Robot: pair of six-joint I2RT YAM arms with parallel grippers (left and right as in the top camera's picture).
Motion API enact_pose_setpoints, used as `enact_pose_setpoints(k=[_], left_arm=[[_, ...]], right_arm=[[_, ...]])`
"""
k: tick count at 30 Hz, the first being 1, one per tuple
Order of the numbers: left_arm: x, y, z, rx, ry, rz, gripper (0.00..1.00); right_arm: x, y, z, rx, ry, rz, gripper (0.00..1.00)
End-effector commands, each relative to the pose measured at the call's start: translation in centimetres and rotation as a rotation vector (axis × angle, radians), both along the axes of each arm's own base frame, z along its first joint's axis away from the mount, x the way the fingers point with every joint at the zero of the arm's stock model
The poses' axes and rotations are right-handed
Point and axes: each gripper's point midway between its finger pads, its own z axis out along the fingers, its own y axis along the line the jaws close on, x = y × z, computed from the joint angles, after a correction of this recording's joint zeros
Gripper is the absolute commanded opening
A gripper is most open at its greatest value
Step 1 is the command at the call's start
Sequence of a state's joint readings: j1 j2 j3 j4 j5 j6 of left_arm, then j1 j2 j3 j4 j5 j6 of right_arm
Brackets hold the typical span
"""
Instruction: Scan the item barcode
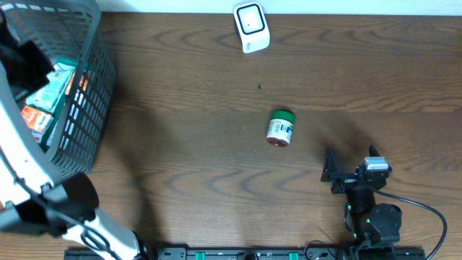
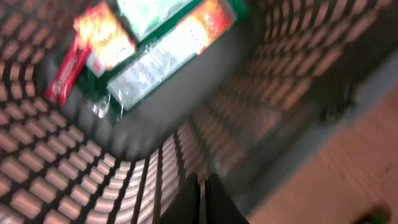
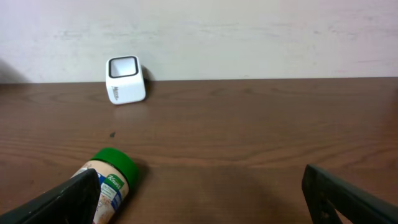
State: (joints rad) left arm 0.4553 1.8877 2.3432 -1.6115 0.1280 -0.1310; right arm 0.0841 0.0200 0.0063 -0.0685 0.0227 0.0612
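Observation:
A jar (image 1: pixel 280 128) with a green lid and a white label lies on its side mid-table; it also shows low left in the right wrist view (image 3: pixel 112 177). The white scanner (image 1: pixel 251 27) stands at the far edge, its window facing my right wrist camera (image 3: pixel 125 79). I can make out no barcode. My right gripper (image 1: pixel 351 159) rests open near the front right; the jar lies just beyond its left finger (image 3: pixel 62 202). My left gripper (image 2: pixel 202 199) is shut on nothing, above the inside of the grey basket (image 1: pixel 86 108), with blurred packets (image 2: pixel 161 56) below it.
The mesh basket takes up the table's left end and holds several colourful packets (image 1: pixel 50 90). My white left arm (image 1: pixel 22 180) reaches over its near rim. Bare wooden table (image 1: pixel 180 166) lies between basket and jar. A pale wall (image 3: pixel 249 31) backs the far edge.

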Motion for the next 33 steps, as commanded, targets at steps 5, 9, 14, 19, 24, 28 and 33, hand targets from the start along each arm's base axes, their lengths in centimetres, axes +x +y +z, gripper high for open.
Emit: enact_pose_setpoints(k=[5, 9, 14, 19, 24, 28, 33], left_arm=[[-10.3, -0.7, 0.6, 0.111, 0.141, 0.172, 0.07], [-12.3, 0.1, -1.3, 0.152, 0.166, 0.26, 0.08], [-13.3, 1.0, -5.2, 0.125, 0.201, 0.341, 0.12], [-14.6, -0.3, -7.8, 0.044, 0.292, 0.326, 0.08], [-17.0, -1.6, -7.0, 0.033, 0.356, 0.29, 0.07], [-18.4, -1.6, -5.1, 0.076, 0.302, 0.316, 0.07], [-18.3, -1.5, -0.8, 0.166, 0.08, 0.342, 0.27]], right_arm=[[0.0, 0.1, -0.1, 0.012, 0.003, 0.0, 0.99], [0.0, 0.1, -0.1, 0.012, 0.003, 0.002, 0.99], [0.0, 0.1, -0.1, 0.012, 0.004, 0.002, 0.99], [0.0, 0.1, -0.1, 0.012, 0.004, 0.003, 0.99], [0.0, 0.1, -0.1, 0.012, 0.004, 0.002, 0.99], [0.0, 0.1, -0.1, 0.012, 0.004, 0.003, 0.99], [0.0, 0.1, -0.1, 0.012, 0.004, 0.003, 0.99]])
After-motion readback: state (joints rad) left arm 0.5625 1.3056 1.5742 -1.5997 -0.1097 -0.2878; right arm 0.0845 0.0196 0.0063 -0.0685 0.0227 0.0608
